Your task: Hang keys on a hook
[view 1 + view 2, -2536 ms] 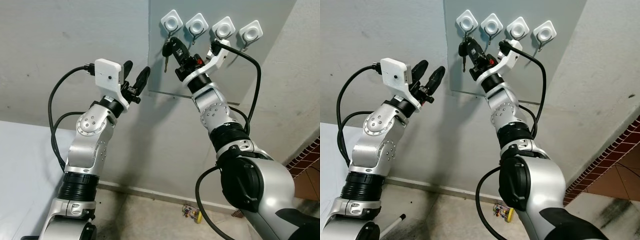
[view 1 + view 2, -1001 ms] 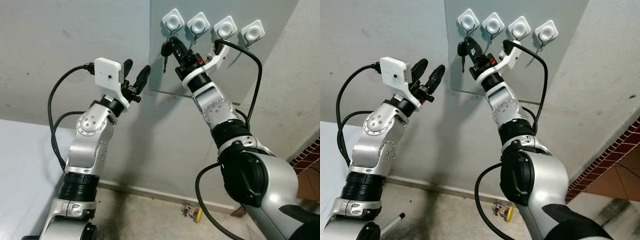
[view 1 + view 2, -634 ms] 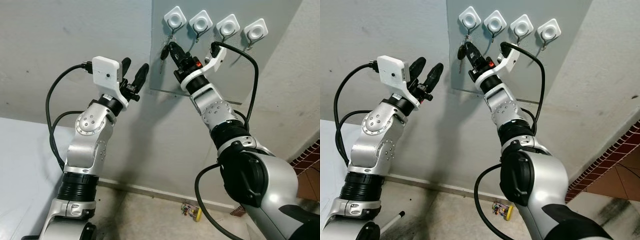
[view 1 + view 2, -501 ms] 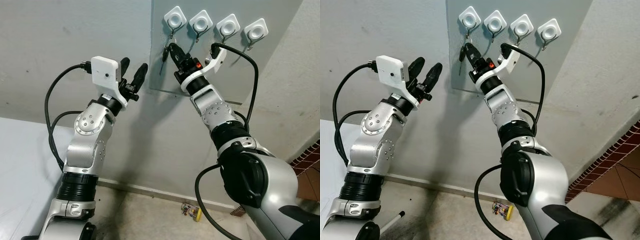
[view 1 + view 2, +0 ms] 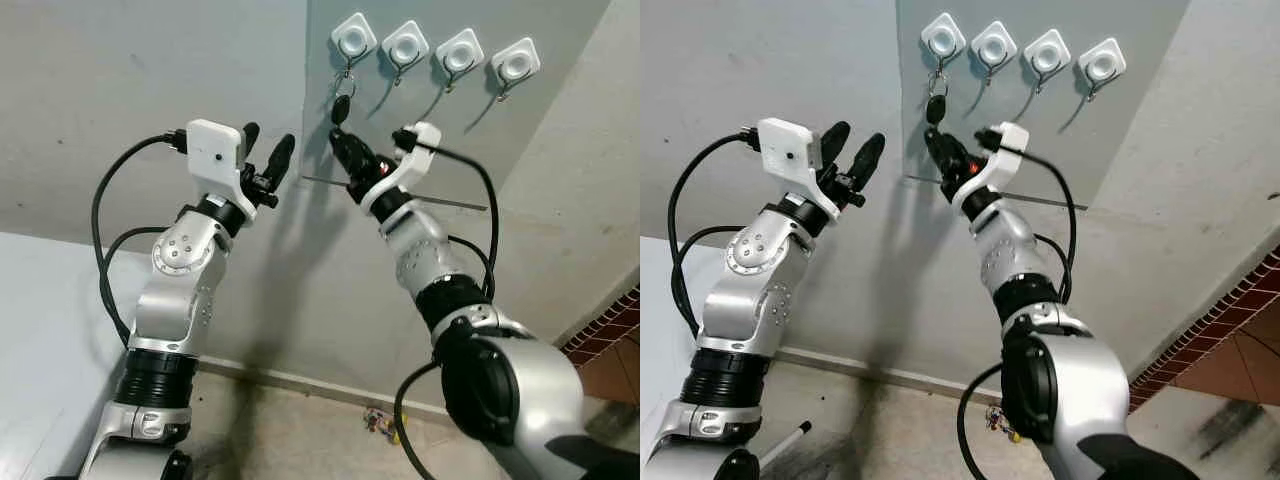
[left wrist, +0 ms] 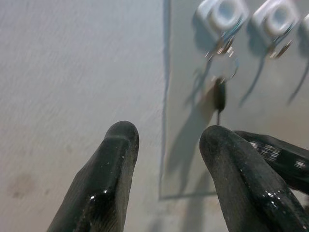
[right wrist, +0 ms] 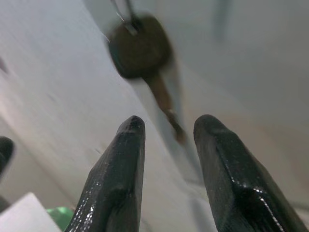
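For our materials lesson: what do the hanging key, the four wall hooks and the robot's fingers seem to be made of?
Key: dark, matte head, probably plastic, on a thin metal-looking ring.
Wall hooks: glossy white square bases, likely plastic, with small grey, seemingly metal hooks.
Fingers of the right gripper: black with a soft sheen, perhaps rubber or plastic.

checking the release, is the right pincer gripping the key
No, the key hangs from the leftmost hook; the right pincer is open below it.

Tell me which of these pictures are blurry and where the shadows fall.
Right wrist view: the key is soft, out of focus; the fingers are sharp. Left wrist view: hooks slightly blurred. Left eye view: sharp; key and hooks cast shadows slanting down across the panel.
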Robot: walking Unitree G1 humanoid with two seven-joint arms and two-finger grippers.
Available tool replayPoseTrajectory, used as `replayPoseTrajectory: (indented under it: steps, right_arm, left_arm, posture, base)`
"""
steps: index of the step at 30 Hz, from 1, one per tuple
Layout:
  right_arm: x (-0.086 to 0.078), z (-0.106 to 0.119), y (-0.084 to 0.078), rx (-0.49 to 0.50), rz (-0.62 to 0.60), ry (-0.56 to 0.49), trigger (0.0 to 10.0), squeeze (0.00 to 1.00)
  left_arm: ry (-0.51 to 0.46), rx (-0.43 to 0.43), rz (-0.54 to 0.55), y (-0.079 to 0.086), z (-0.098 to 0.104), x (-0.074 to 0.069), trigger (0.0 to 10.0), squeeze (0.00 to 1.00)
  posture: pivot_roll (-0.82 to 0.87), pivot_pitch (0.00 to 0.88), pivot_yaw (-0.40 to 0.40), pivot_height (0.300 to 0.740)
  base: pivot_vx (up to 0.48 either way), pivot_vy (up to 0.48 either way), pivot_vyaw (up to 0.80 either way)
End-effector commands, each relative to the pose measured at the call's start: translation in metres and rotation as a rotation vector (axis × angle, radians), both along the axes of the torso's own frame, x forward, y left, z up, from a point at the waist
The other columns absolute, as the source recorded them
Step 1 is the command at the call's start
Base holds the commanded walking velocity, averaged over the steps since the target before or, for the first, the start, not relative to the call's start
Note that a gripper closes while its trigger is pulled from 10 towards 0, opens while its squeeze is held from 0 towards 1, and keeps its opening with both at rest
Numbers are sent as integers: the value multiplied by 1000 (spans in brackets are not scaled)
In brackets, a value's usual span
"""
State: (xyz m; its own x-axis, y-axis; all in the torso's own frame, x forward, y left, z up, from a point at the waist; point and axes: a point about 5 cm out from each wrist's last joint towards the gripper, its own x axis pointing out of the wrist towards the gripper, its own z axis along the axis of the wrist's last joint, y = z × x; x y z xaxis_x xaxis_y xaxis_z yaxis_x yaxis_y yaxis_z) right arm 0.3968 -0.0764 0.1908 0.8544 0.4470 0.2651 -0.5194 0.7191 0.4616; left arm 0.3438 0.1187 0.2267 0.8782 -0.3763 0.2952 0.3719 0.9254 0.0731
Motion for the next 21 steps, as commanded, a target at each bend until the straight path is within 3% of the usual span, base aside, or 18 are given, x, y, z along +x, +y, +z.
replayPoseTrajectory:
  steps: [1, 3, 6, 8, 9, 10, 12, 15, 21]
  right_arm:
    - [-1, 2, -6, -45, -42, -46, 10000, 1000]
    - [-3, -2, -8, -49, -49, -49, 10000, 1000]
    - [-10, -16, -17, -108, -102, -57, 10000, 1000]
    - [-12, -22, -20, -125, -125, -53, 10000, 1000]
    - [-18, -33, -27, -162, -181, -43, 10000, 1000]
    - [-24, -42, -33, -191, -217, -34, 10000, 1000]
    - [-28, -49, -37, -195, -243, -18, 10000, 1000]
    - [-37, -62, -48, -206, -295, 7, 10000, 1000]
    - [-56, -75, -58, -309, -344, -8, 10000, 1000]
  left_arm:
    - [46, -13, 9, 0, -11, 0, 10000, 0]
    - [75, -50, 9, 1, -16, 0, 10000, 0]
    - [92, 36, 54, 3, -41, -1, 10000, 0]
    - [107, 43, 85, 5, -52, -2, 10000, 0]
    - [224, -5, 104, 9, -74, 0, 10000, 0]
    - [263, -13, 108, 9, -86, -2, 10000, 0]
    - [244, 7, 115, 9, -88, -5, 10000, 0]
    - [296, -88, 100, 6, -93, -7, 10000, 0]
    - [340, -155, 105, 10, -107, -9, 10000, 0]
  posture:
    - [-40, 0, -61, 740]
    - [-40, 0, -60, 740]
    - [-40, 0, -56, 740]
    - [-44, 0, -54, 740]
    - [-48, 0, -49, 740]
    - [-54, 0, -46, 740]
    - [-61, 0, -43, 740]
    - [-61, 0, -40, 740]
    - [-87, 0, -31, 740]
  base:
    - [0, 0, 0]
    - [0, 0, 0]
    - [0, 0, 0]
    - [0, 0, 0]
    - [0, 0, 0]
    - [0, 0, 0]
    - [0, 0, 0]
    - [0, 0, 0]
    - [0, 0, 0]
